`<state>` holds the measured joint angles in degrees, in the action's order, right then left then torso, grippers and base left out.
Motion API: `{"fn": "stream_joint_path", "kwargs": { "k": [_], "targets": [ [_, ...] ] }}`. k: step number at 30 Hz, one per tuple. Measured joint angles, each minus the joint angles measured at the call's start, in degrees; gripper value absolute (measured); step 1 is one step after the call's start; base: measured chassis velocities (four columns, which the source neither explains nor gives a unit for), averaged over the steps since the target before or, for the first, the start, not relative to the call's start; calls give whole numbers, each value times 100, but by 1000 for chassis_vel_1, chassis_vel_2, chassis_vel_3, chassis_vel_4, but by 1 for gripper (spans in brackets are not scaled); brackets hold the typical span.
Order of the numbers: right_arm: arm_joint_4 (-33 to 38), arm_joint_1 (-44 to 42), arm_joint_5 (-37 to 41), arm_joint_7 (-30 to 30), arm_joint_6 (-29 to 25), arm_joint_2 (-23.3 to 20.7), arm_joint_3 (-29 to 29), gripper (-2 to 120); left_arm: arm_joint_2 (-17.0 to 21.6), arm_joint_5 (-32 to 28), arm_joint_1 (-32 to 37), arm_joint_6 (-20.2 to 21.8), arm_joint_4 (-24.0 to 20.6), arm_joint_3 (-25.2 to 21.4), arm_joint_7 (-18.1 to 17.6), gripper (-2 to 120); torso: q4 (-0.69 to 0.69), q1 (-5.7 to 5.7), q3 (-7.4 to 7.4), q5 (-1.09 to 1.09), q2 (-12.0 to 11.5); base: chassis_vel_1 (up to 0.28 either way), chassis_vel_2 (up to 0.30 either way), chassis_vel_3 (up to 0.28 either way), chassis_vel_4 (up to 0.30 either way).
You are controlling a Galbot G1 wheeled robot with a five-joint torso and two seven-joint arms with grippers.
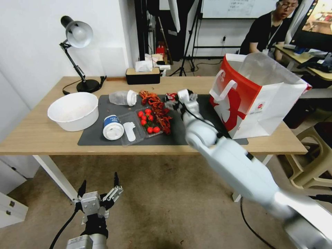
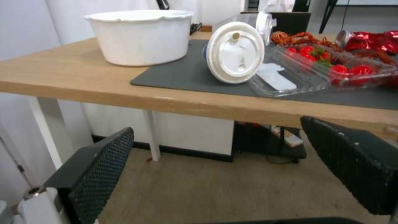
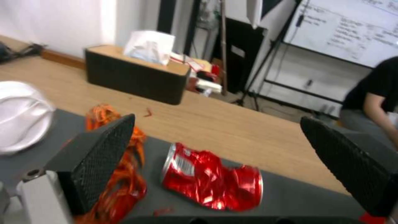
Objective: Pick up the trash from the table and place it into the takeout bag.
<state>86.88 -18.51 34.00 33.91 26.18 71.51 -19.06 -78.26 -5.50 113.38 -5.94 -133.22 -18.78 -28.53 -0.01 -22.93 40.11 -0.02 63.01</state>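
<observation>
Wide-open and empty, the right gripper [image 3: 215, 161] hovers over the crushed red can [image 3: 211, 180] lying on the worktop's grey mat [image 1: 193, 135] beside the takeout bag [image 1: 257, 100]; next, tip down and close, while the left gripper [image 1: 98, 192] waits open below.

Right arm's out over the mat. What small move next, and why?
Probably tip the right gripper down, then close: its fingers are open and level well above the crushed red can, which lies flat on the mat, not yet gripped.

Desk lamp [image 1: 77, 34], tissue box [image 1: 143, 75].
</observation>
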Motion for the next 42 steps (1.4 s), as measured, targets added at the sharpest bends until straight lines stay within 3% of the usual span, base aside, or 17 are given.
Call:
{"fn": "stream_joint_path", "kwargs": {
  "k": [9,26,30,38,42],
  "targets": [
    [-1582,870,426,658,499,1161,-146,100,-20,54,48,-77,-10,26,-13,100,2,0,0,0,0,0,0,0,0],
    [-2964,1162,559,739,811,1745,-8,100,-30,217,176,-284,49,130,-28,100,2,1,0,1,1,0,0,0,0],
    [-3186,1162,425,606,808,1764,19,100,-25,222,171,-291,74,136,-28,100,1,1,0,2,2,0,0,0,0],
    [-3830,1163,18,-552,390,1797,230,100,-24,214,95,-295,258,145,-39,100,1,1,0,2,1,0,0,0,0],
    [-3949,1152,-23,-736,282,1806,293,100,-21,209,68,-293,290,147,-43,100,1,1,0,2,1,0,0,0,0]
  ]
}}
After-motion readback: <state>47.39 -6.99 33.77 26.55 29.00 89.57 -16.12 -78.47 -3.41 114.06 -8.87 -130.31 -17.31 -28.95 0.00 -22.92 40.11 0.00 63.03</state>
